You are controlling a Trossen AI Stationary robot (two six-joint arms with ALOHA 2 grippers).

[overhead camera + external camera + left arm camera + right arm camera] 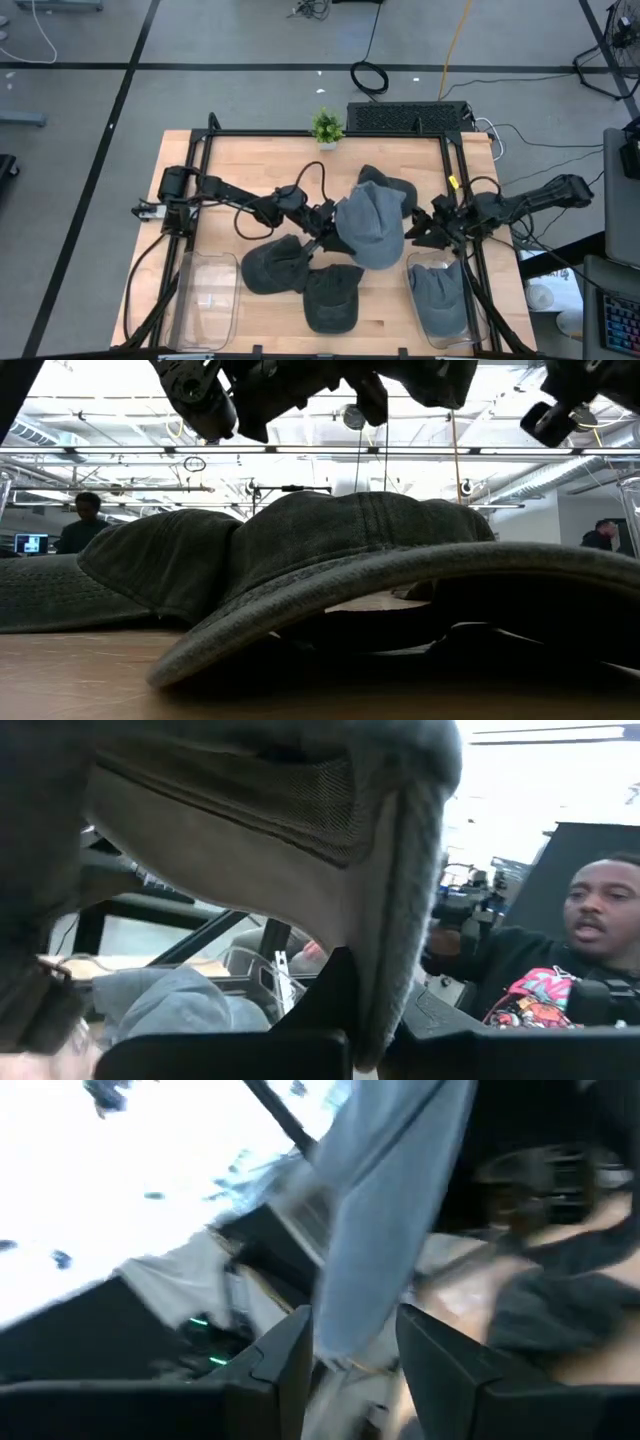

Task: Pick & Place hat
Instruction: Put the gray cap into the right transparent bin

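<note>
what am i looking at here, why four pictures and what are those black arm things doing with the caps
Two robot arms stand at a wooden table. Four cameras film the same moment: one from above, one at table height, and one on each arm's wrist.

From above, the left arm reaches in from the left, the right arm from the right. Each ends in a two-finger tool. The left arm holds a grey cap up between them: the left tool is shut on one edge and the right tool is part open near the other. The right wrist picture shows cloth just beyond that tool's open fingers.

On the table lie two dark caps and, with another behind the lifted one. A clear bin sits at the front left; the bin at the front right holds a cap. A small plant stands at the back edge.
</note>
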